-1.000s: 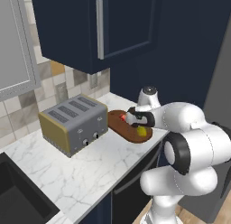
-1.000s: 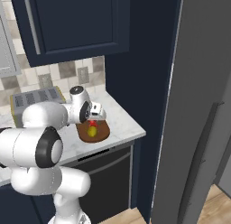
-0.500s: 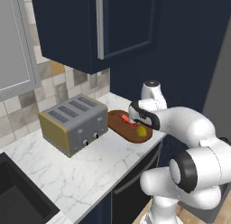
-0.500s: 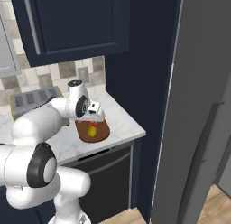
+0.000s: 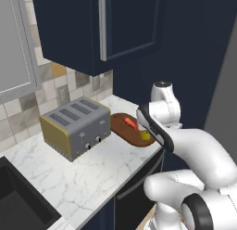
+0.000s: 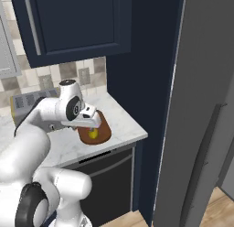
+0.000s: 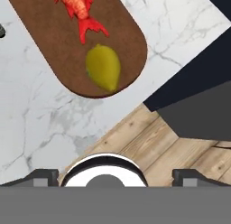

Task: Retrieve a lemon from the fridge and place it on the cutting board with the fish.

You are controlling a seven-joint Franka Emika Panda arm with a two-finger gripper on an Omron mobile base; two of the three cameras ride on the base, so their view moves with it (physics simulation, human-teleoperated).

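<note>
Yellow and small, the lemon (image 7: 103,67) lies on the cutting board (image 7: 54,47), near the board's rounded end. Nothing holds the lemon. Just beside it lies the fish (image 7: 79,8), bright red-orange, with its tail toward the lemon; I cannot tell if the two touch.

The brown oval board rests on a white marble surface (image 5: 92,173), close to the surface's right edge. In the left base view the lemon (image 5: 146,137) peeks out at the near end of the board (image 5: 125,127), and the fish (image 5: 130,124) lies a bit farther in. A grey toaster (image 5: 76,127) stands to the left of the board, just beside it.

The gripper (image 6: 93,125) hangs above the board with its jaws spread wide and nothing between them. The tall grey fridge (image 6: 201,107) stands on the right, with its door shut. Dark blue cabinets (image 5: 102,25) hang above the surface.
</note>
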